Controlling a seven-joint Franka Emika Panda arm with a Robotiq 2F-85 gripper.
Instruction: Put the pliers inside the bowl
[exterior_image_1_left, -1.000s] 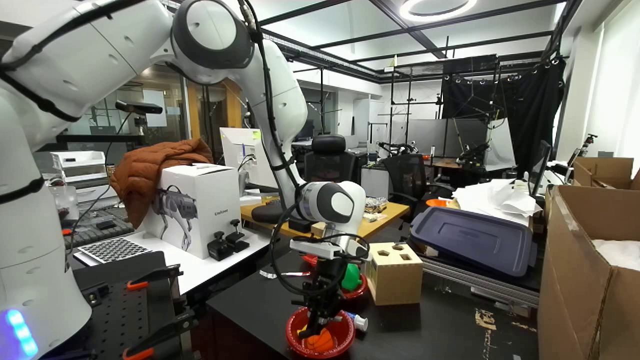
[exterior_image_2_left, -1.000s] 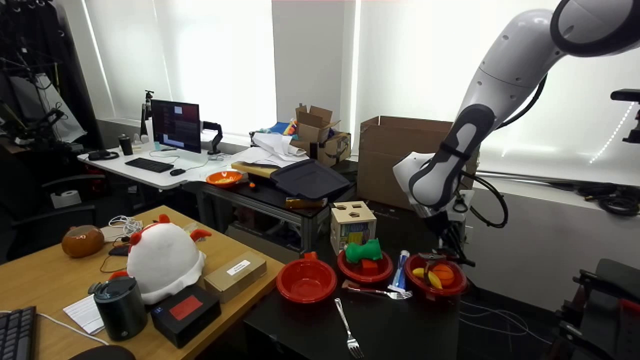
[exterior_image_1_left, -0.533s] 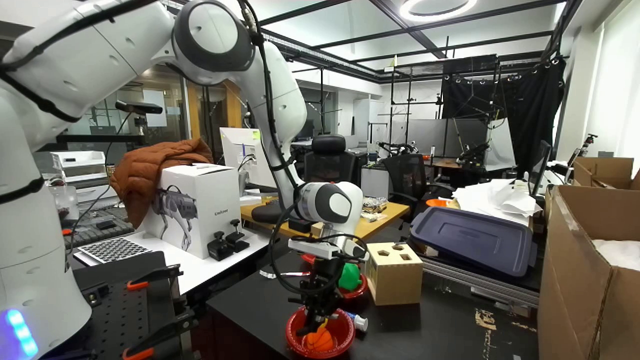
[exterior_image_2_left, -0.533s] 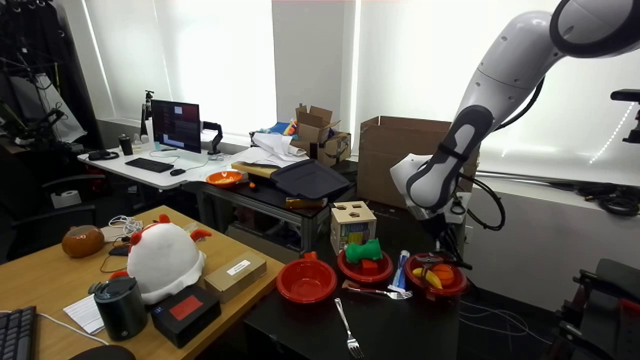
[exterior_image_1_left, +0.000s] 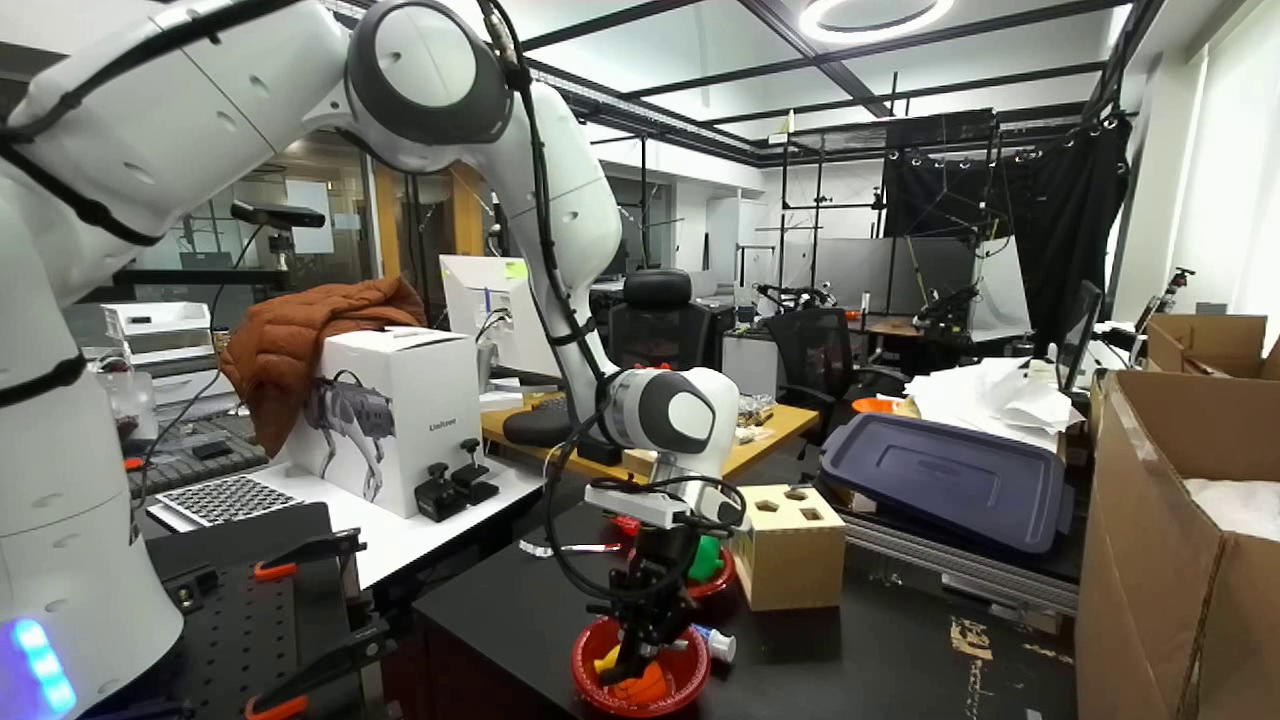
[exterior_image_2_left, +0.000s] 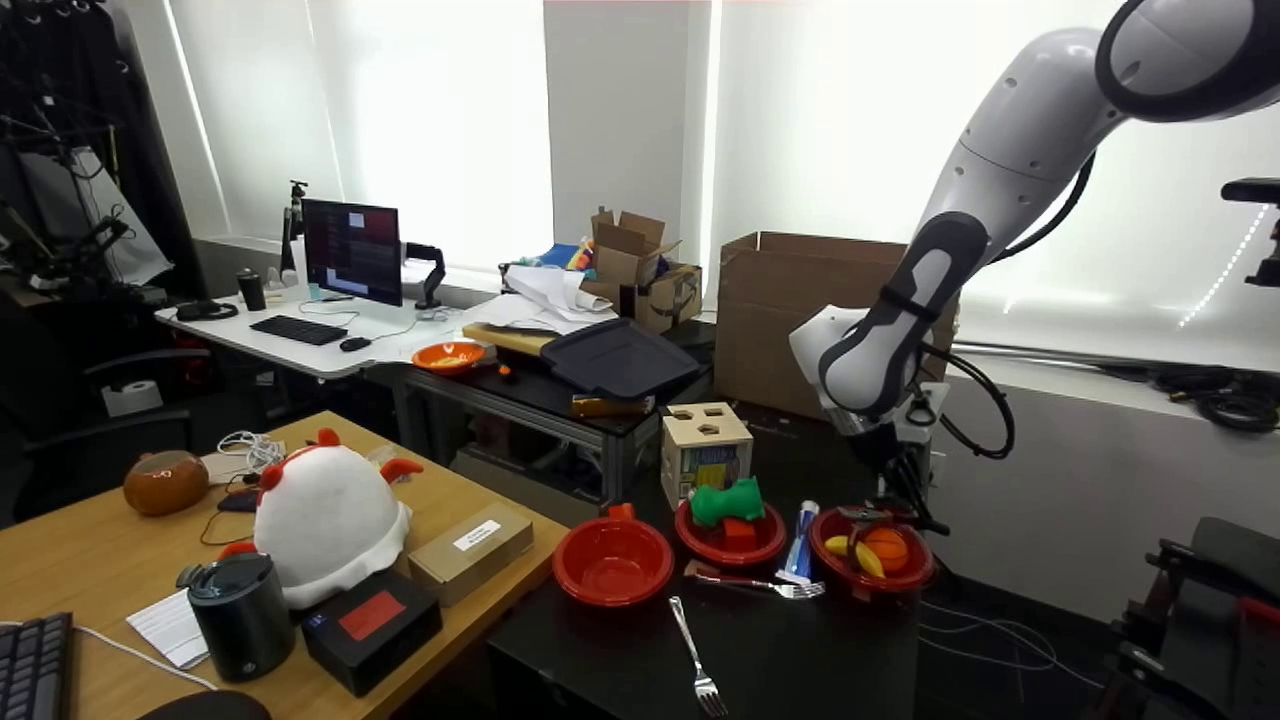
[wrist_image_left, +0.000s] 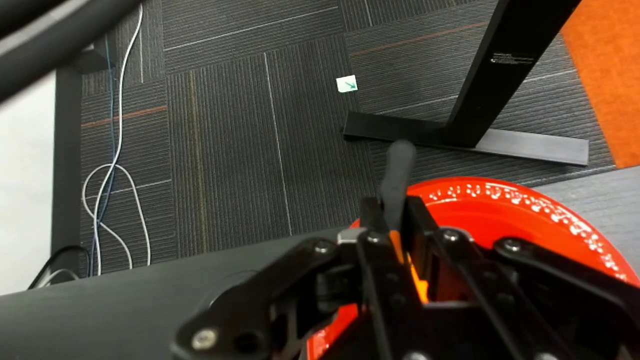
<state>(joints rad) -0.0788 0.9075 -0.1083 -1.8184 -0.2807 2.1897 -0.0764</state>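
Observation:
My gripper (wrist_image_left: 392, 217) is shut on a slim dark-grey tool, which I take as the pliers (wrist_image_left: 397, 172). Its grey end points away from the fingertips. In an exterior view the pliers (exterior_image_2_left: 864, 514) hang over a red bowl (exterior_image_2_left: 922, 583), with a reddish-brown handle pointing down. This bowl holds an orange ball (exterior_image_2_left: 886, 548) and a yellow banana-like piece (exterior_image_2_left: 868, 560). In an exterior view my gripper (exterior_image_1_left: 632, 650) is low over this same red bowl (exterior_image_1_left: 690, 692). Whether the pliers touch the bowl's contents I cannot tell. A red bowl without contents (exterior_image_2_left: 612, 570) stands farther off.
A red bowl with a green toy (exterior_image_2_left: 728, 502) and red block stands between them. A toothpaste tube (exterior_image_2_left: 801, 542), a red-handled fork (exterior_image_2_left: 752, 581) and a metal fork (exterior_image_2_left: 692, 650) lie on the black table. A wooden shape box (exterior_image_1_left: 790, 550) and a cardboard box (exterior_image_1_left: 1150, 520) stand nearby.
The gripper has shifted slightly and come back close to where it was one second ago, with the pliers held throughout. The bowls and their contents have not visibly moved.

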